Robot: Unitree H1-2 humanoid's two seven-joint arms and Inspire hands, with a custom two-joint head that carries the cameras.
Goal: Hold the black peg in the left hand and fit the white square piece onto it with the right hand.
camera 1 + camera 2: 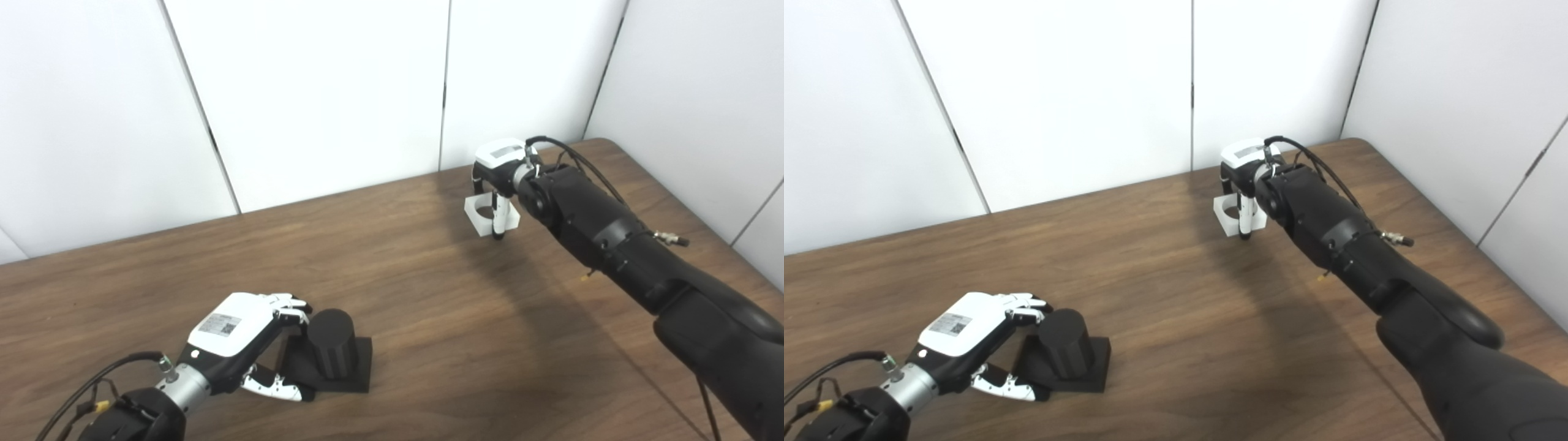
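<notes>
A black round peg [332,350] stands upright on its black square base [358,370] near the table's front left. My left hand [245,334] sits just left of it, open, with fingertips [293,313] against the peg's upper side and the thumb [275,388] low beside the base. Far across the table lies the white square piece [491,214] with a round hole. My right hand [499,177] hangs over it, fingers behind and thumb [500,217] down its front edge, closed on it. Whether the piece is off the table is unclear.
The brown wooden table [429,318] runs up to white wall panels [318,92] at the back and right. My right forearm [612,245] stretches diagonally over the table's right side. Cables loop off both wrists.
</notes>
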